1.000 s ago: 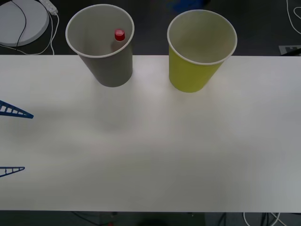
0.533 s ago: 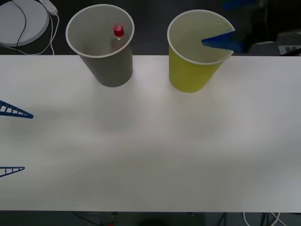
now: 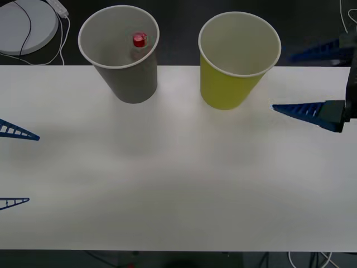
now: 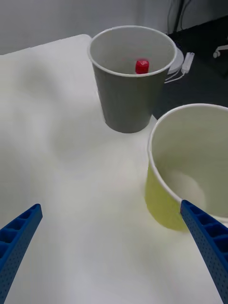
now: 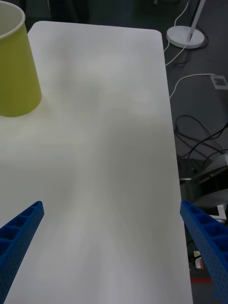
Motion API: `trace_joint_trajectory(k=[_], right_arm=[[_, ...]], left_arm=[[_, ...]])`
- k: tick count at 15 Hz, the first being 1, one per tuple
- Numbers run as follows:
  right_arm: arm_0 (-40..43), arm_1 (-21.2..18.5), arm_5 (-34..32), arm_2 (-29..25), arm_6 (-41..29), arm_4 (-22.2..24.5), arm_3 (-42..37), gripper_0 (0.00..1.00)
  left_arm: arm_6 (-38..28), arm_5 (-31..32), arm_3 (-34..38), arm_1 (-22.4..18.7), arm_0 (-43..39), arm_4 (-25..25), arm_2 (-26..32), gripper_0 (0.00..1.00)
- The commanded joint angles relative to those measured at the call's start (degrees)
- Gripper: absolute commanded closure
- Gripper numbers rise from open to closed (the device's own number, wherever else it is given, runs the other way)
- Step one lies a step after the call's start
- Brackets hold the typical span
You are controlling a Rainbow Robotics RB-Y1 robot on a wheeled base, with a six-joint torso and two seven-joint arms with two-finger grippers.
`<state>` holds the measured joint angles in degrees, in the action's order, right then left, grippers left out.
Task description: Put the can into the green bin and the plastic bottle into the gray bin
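- Front: plastic bottle stands in gray bin; both grippers spread, empty — left gripper, right gripper.
- Right wrist: green bin floor, pale, bare.

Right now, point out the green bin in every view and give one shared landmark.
Front view: the green bin stands at the far table edge, right of the gray bin.
Right wrist view: green bin close up, gray bin beyond.
Left wrist view: green bin cropped at the picture's edge.
Shared landmark: the white table under it.
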<state>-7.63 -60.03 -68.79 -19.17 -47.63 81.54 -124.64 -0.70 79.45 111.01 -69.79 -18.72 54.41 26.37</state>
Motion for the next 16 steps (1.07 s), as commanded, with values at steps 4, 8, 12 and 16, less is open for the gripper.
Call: trace_joint_trajectory(k=[4,8,12,16], right_arm=[[14.7,0.1,-1.0,-6.5,24.5,-11.5,2.4,0.00],[21.5,0.1,-5.0,-9.6,35.9,-16.8,4.1,0.00],[26.2,0.1,-6.5,-10.4,43.2,-18.9,4.6,0.00],[26.9,0.1,-8.2,-10.6,43.7,-19.5,5.9,0.00]], left_arm=[[0.0,0.0,0.0,0.0,0.0,0.0,0.0,0.00],[0.0,0.0,0.0,0.0,0.0,0.0,0.0,0.00],[0.0,0.0,0.0,0.0,0.0,0.0,0.0,0.00],[0.0,0.0,0.0,0.0,0.0,0.0,0.0,0.00]])
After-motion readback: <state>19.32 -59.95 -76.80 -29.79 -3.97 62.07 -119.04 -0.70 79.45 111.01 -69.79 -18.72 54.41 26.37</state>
